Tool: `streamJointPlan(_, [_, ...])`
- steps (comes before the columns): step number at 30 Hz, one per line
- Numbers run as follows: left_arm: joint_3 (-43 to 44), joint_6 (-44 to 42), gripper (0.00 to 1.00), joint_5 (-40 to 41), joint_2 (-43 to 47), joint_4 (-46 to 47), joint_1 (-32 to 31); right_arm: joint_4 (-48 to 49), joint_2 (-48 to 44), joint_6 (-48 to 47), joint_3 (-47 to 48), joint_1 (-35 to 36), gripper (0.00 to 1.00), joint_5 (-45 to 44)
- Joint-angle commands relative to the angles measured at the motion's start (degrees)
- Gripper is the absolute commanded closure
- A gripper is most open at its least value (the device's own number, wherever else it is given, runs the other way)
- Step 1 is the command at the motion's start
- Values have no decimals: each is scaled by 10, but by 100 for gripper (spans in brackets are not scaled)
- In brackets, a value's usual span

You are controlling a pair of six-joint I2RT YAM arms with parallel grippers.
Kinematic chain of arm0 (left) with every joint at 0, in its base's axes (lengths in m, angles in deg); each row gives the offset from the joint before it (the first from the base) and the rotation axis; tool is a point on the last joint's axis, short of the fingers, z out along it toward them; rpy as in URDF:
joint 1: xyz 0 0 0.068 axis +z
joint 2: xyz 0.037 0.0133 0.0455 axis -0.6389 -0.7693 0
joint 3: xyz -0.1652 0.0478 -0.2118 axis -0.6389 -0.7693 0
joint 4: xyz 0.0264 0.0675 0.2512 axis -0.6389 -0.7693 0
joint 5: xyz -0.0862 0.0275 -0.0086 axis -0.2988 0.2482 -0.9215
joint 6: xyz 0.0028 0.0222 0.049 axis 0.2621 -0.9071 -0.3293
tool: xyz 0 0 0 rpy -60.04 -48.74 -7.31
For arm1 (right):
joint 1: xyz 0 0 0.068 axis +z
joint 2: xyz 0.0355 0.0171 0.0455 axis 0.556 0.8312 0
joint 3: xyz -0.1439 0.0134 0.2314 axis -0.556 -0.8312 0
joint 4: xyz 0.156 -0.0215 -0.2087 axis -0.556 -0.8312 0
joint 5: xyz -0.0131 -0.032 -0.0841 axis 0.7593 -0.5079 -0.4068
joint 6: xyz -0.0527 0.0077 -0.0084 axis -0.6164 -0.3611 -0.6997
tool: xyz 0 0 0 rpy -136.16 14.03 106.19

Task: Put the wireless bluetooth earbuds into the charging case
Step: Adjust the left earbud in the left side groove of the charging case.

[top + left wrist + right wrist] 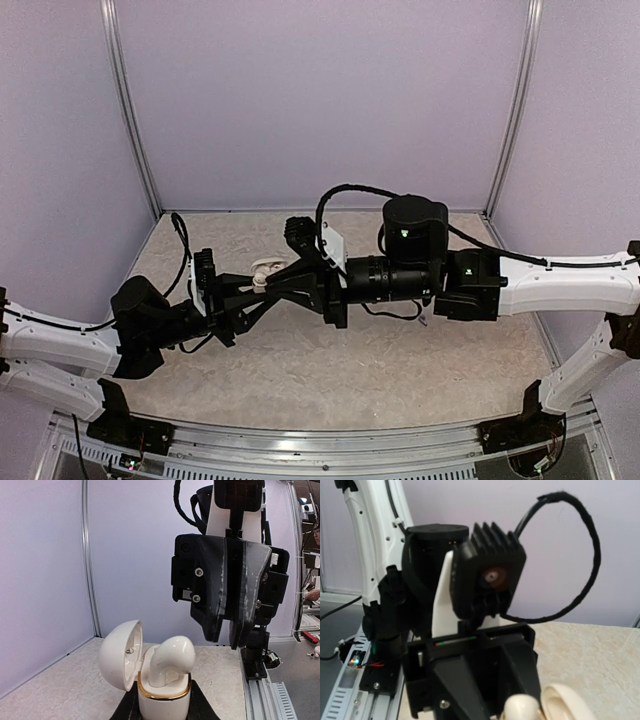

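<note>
The white charging case (163, 701) with a gold rim stands upright, and my left gripper (164, 709) is shut on its lower body. Its lid (119, 654) hangs open to the left. One whitish earbud (169, 661) stands in the case's well, its rounded head sticking up above the rim. My right gripper (227, 639) hovers above and to the right of the case with its jaws slightly open and nothing between them. From above, the case (266, 270) sits where the two grippers meet. The right wrist view shows the earbud (522, 708) and lid (568, 704) at the bottom edge.
The speckled table (400, 360) is enclosed by lilac walls with metal corner posts (132, 110). An aluminium rail (261, 692) runs along the table's near edge. The left arm's wrist camera (490, 577) and cable face the right wrist view closely.
</note>
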State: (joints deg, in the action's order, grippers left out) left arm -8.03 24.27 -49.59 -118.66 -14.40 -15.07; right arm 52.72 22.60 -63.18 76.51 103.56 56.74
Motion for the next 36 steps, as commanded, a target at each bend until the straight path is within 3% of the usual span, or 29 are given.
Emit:
streamJointPlan(1, [10,0,96,-3,-5,20,2,17,-3,-6,19,7,90,2])
streamJointPlan(14, [16,-5,96,-5,-6,14,-1,9,14,-8,29,7,91,-17])
streamJointPlan(36, [15,-8,96,-1,-1,9,-4,-58,21,1,29,3,93,-135])
